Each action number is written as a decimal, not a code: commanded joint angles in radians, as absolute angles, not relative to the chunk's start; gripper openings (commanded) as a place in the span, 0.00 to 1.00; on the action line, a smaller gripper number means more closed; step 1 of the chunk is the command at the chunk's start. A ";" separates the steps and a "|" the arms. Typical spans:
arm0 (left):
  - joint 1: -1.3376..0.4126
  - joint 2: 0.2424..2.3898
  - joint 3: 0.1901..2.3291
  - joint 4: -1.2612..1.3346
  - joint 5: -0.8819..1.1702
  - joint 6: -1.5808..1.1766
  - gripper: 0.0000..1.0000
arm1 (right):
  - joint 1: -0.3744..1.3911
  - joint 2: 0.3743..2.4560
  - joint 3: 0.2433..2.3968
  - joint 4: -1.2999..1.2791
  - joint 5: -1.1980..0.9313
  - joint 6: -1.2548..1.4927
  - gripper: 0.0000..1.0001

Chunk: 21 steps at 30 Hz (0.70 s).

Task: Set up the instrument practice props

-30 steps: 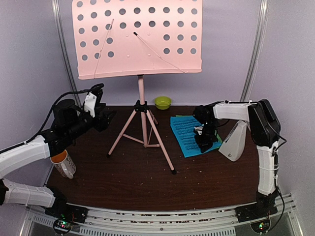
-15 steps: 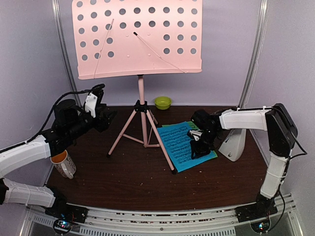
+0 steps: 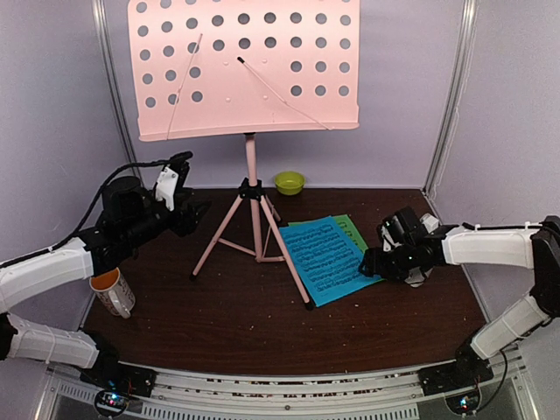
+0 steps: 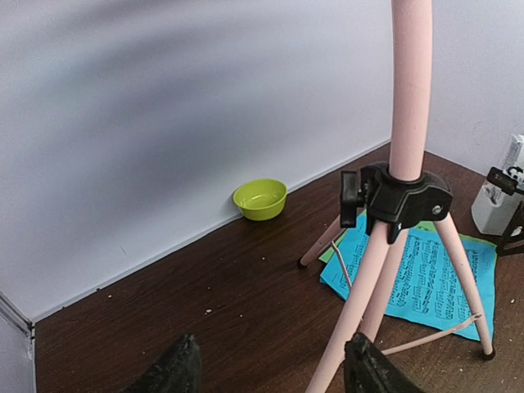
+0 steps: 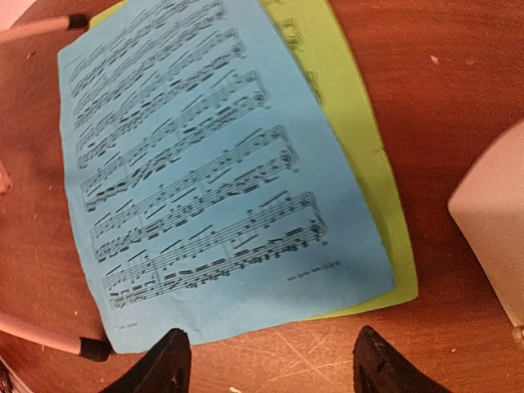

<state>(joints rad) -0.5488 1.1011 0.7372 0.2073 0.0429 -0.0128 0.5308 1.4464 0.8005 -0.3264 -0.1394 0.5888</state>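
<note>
The pink music stand (image 3: 251, 162) stands at mid-table on its tripod, with its perforated desk (image 3: 245, 66) high at the back. The blue music sheet (image 3: 322, 261) lies flat on the green sheet (image 3: 353, 230), right of the stand's front leg. My right gripper (image 3: 372, 262) is open and low at the sheets' right edge; the wrist view shows both fingers (image 5: 168, 364) just off the blue sheet's (image 5: 205, 164) near edge, holding nothing. The white metronome (image 5: 491, 213) stands right beside it, mostly hidden by my right arm from above. My left gripper (image 3: 194, 214) is open, left of the tripod (image 4: 360, 278).
A lime-green bowl (image 3: 290, 182) sits by the back wall behind the stand. A white mug (image 3: 112, 290) stands at the left edge under my left arm. Frame posts and walls close in both sides. Crumbs dot the dark table.
My right gripper has opened and let go of the sheets, which now lie flat further left near the stand's leg. The right gripper has risen a little.
</note>
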 commanded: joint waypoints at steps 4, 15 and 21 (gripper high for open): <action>-0.543 1.118 0.785 0.209 0.057 -0.015 0.62 | 0.506 1.433 0.677 -0.085 -0.013 0.691 0.73; -0.543 1.112 0.794 0.199 0.053 -0.015 0.62 | 0.448 1.579 0.710 -0.029 -0.051 0.709 0.75; -0.544 1.121 0.793 0.208 0.058 -0.016 0.62 | 0.447 1.632 0.739 -0.005 -0.146 0.699 0.68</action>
